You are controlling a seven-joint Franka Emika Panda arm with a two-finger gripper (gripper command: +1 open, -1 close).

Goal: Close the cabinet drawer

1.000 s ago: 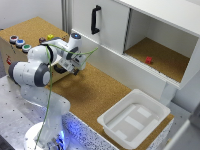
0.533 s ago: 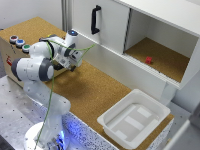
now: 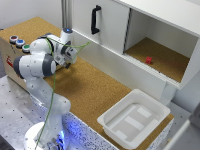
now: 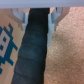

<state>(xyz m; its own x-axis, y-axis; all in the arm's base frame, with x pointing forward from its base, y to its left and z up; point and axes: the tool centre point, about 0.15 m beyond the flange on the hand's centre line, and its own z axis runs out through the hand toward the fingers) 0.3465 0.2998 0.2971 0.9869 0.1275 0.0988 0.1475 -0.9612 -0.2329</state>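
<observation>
Black drawer front (image 4: 31, 45) runs lengthwise between your tool's (image 4: 36, 20) spread, unclenched fingers (image 4: 21, 19), so your closing push goes straight ahead toward the cabinet (image 3: 11, 52).

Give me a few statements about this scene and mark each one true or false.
1. The white plastic tub holds a red block. False: the tub looks empty; the small red object sits inside the open white cupboard.
2. Coloured round buttons sit on the cabinet at the exterior view's left. True.
3. The white cupboard's closed door has a black vertical handle. True.
4. In the wrist view, the gripper fingers straddle a red handle. False: a dark bar lies between them.
</observation>
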